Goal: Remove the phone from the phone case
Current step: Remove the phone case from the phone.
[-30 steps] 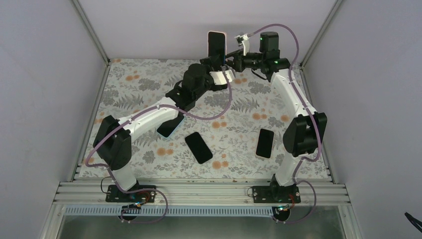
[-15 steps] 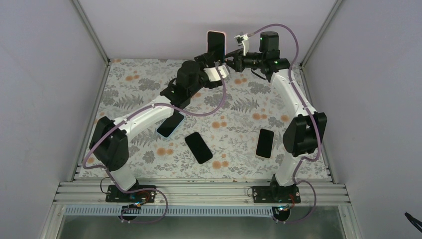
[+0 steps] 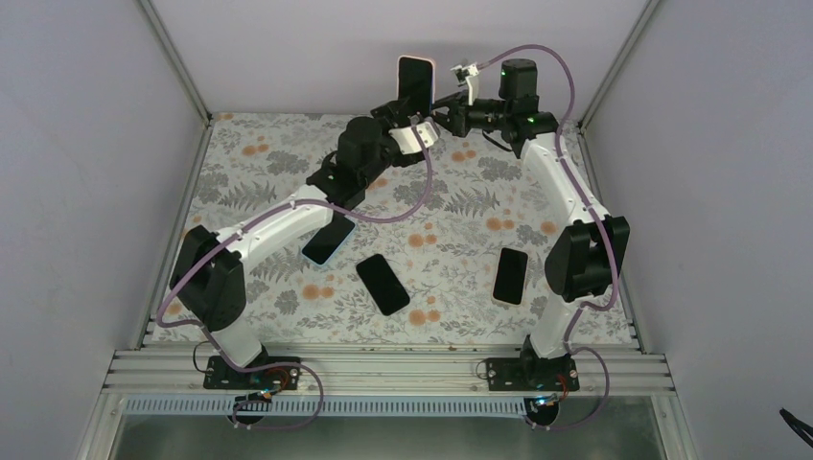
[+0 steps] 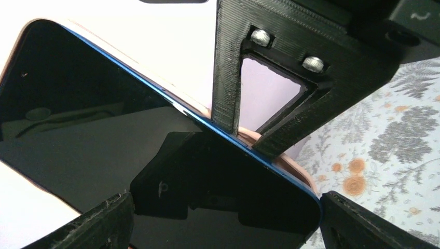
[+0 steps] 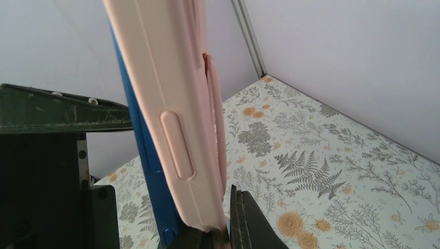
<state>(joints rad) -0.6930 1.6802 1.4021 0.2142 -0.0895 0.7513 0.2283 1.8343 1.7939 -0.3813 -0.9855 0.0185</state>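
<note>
A blue-edged phone (image 3: 415, 81) in a pink case is held upright above the far edge of the table. My left gripper (image 3: 409, 113) is open across the phone's width; in the left wrist view its black screen (image 4: 104, 129) lies between my left gripper's (image 4: 225, 220) fingers (image 4: 104, 225). My right gripper (image 3: 439, 103) is shut on the pink case's lower edge. In the right wrist view the pink case (image 5: 171, 93) stands in my right gripper (image 5: 228, 231), and the phone's blue side (image 5: 148, 171) shows beside the case. The right finger (image 4: 290, 78) shows in the left wrist view.
Three more phones lie on the floral mat (image 3: 240, 182): one partly under my left arm (image 3: 326, 241), a black one in the middle (image 3: 383, 284), and one with a pink rim at right (image 3: 511, 276). The back wall and a corner post (image 5: 249, 36) stand close behind the grippers.
My left wrist has drawn slightly up and to the left, and the held phone has risen a little. The right gripper has stayed on the case.
</note>
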